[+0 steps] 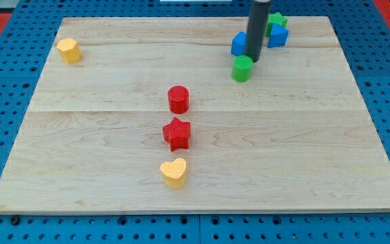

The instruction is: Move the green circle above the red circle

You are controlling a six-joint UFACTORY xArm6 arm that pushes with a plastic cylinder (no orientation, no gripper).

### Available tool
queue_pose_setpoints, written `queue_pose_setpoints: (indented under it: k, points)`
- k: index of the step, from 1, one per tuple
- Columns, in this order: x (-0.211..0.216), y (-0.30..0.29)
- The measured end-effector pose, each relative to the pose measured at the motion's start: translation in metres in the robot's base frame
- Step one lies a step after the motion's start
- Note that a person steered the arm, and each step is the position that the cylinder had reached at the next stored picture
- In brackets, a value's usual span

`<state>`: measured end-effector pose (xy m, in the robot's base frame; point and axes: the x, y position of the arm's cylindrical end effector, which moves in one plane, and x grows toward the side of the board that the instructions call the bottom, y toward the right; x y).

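The green circle (pixel 242 68) is a short green cylinder at the view's upper right of the wooden board (pixel 114 176). The red circle (pixel 178 99) stands near the board's middle, to the lower left of the green one. My tip (pixel 253 59) is the end of the dark rod, touching or just behind the green circle's upper right side.
A blue block (pixel 239 43) sits just left of the rod, a blue block (pixel 278 36) and a green block (pixel 277 21) to its right. A red star (pixel 177 133) and a yellow heart (pixel 174 173) lie below the red circle. A yellow block (pixel 68 50) is at upper left.
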<state>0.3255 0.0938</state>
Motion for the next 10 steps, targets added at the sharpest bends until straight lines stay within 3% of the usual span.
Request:
queue_pose_setpoints:
  k: [1,2,4,6,7,10]
  points:
    - [0.001,0.043]
    - [0.015,0.045]
    - [0.019,-0.043]
    - [0.061,-0.018]
    - [0.047,-0.074]
    - [0.028,-0.089]
